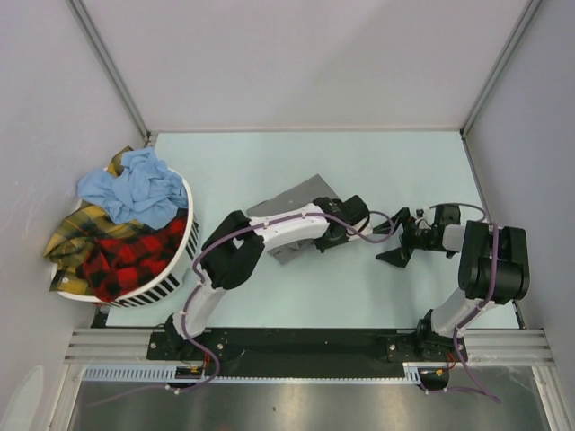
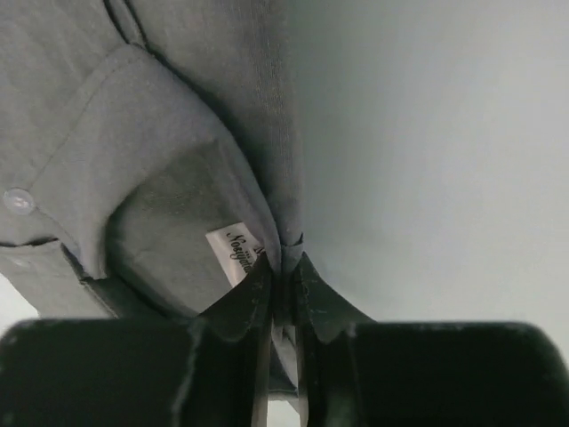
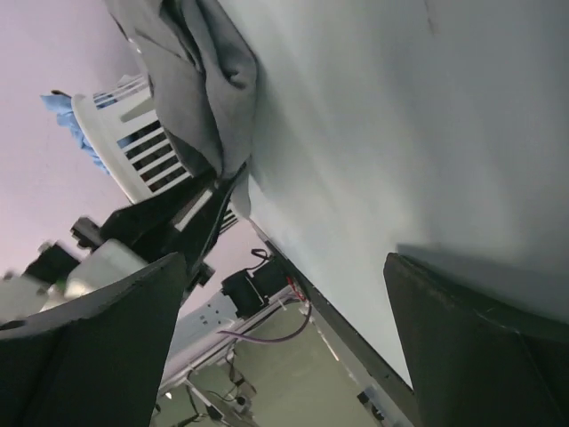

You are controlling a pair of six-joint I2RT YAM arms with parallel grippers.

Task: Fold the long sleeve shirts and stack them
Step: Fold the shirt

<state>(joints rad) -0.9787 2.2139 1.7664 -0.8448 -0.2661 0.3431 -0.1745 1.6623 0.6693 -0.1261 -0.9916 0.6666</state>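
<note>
The plain grey shirt (image 1: 296, 205) lies bunched at the table's middle. My left gripper (image 1: 331, 235) is shut on a fold of it; in the left wrist view the cloth (image 2: 178, 133) is pinched between the left gripper's (image 2: 283, 267) jaws, beside a white neck label (image 2: 233, 251). My right gripper (image 1: 399, 246) is open and empty, low over the table to the right of the shirt. The grey shirt also shows in the right wrist view (image 3: 200, 80). A light blue shirt (image 1: 135, 187), a yellow plaid shirt (image 1: 72, 229) and a red-and-black plaid shirt (image 1: 126, 256) are heaped in the basket.
The white slotted basket (image 1: 171, 283) stands at the table's left edge, also in the right wrist view (image 3: 133, 147). Grey walls close the left, back and right sides. The pale table (image 1: 377, 171) stretches behind and right of the arms.
</note>
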